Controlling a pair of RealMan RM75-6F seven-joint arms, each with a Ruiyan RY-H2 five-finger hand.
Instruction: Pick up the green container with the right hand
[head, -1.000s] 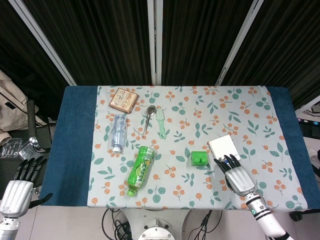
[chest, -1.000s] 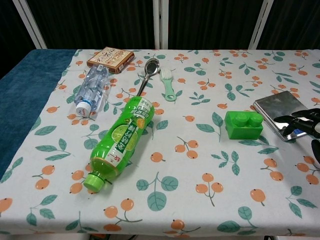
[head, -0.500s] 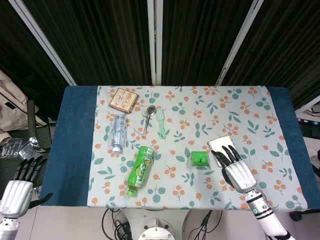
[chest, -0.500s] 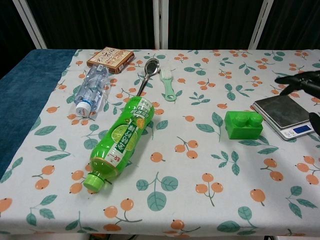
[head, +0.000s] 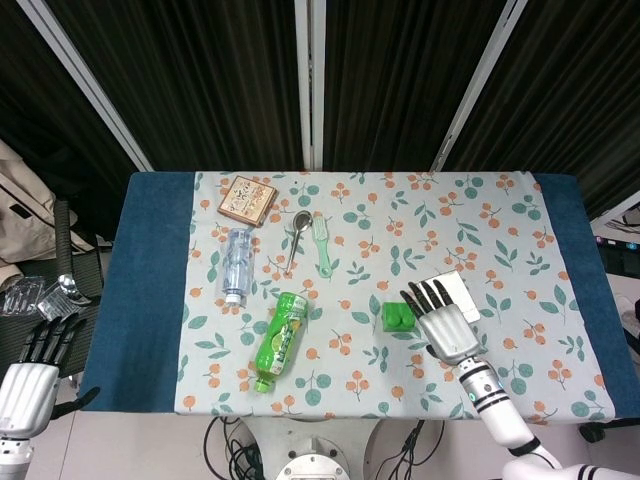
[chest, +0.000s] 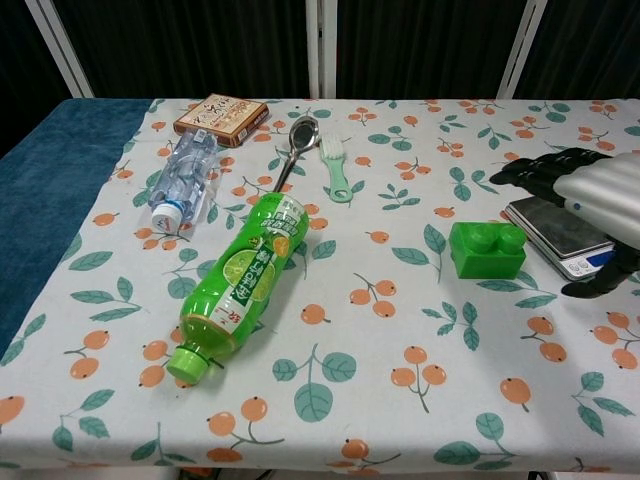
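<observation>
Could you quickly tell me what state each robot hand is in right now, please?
Left robot hand: open, holding nothing, off the table's edge.
Right robot hand: open, fingers spread beside the green container, not gripping it.

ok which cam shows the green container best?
Chest view: the green container shows close and whole, with its two raised round tops and front face, clear of the right hand. In the head view the green container is small, seen from above, and the right hand sits right at its edge.

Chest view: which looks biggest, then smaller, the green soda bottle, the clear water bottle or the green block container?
1. Green plastic soda bottle
2. Clear plastic water bottle, though it lies farther back
3. Green block-shaped container
</observation>
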